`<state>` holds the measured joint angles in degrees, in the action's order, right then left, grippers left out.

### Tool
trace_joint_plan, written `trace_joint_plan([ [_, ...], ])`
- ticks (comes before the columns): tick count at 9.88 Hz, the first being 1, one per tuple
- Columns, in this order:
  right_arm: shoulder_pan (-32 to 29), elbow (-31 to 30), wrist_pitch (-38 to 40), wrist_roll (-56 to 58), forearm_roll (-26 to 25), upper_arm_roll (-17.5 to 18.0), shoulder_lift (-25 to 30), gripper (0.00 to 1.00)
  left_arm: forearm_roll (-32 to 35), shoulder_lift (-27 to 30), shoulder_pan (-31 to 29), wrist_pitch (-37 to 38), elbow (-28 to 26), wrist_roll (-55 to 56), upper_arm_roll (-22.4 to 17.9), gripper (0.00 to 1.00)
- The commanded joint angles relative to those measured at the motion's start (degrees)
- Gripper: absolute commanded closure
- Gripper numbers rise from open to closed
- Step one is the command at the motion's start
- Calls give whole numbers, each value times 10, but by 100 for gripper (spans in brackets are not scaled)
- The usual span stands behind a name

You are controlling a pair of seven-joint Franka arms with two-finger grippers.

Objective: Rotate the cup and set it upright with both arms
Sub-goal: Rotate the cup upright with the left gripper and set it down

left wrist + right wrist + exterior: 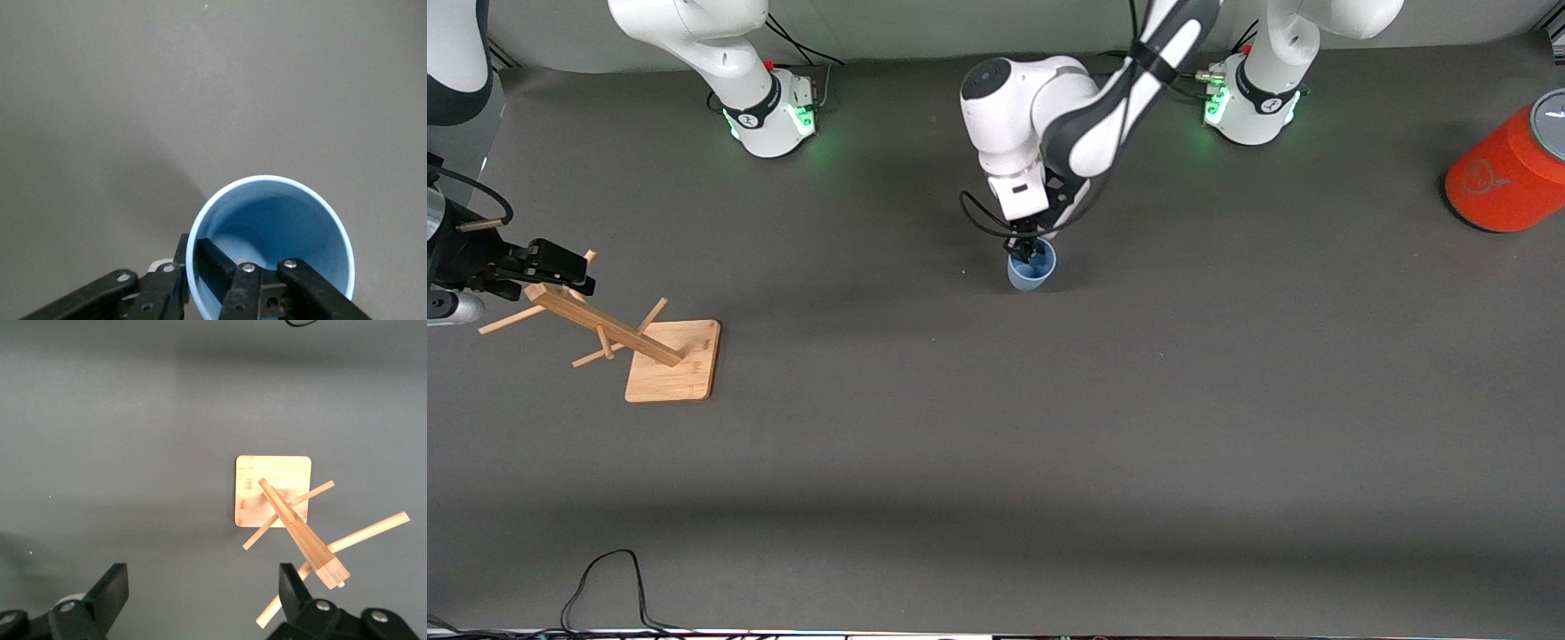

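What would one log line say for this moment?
cup: held above table, mouth up | left gripper: shut on cup rim, one finger inside | right gripper: open, waiting above wooden rack

Left hand (1032, 248) low at table centre, fingers pinched together. Right hand (203, 603) raised, fingers spread, waiting.

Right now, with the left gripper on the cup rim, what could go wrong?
1. The left gripper pinches only the cup wall at the rim, one finger inside, one outside; the thin wall may flex and slip.
2. The cup is held mouth up above the table; opening off-centre could tip it.
3. The right gripper hangs open over the wooden rack; descending could knock it.
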<state>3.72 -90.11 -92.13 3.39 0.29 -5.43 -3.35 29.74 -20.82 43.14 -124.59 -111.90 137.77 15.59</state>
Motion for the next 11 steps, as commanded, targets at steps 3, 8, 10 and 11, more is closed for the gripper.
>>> trace_joint_plan([
  [3,7,0,-7,13,-5,-6,2,0,85,-61,34,-7,2,149,-7,100],
  [8,7,-2,-3,10,-5,-6,6,0,116,-71,41,-1,8,138,-6,0],
  [10,7,-2,-2,10,-5,-6,5,0,110,-62,31,-3,11,88,-6,0],
  [11,7,-2,-2,10,-5,-6,5,0,105,-55,18,-5,16,57,-6,0],
])
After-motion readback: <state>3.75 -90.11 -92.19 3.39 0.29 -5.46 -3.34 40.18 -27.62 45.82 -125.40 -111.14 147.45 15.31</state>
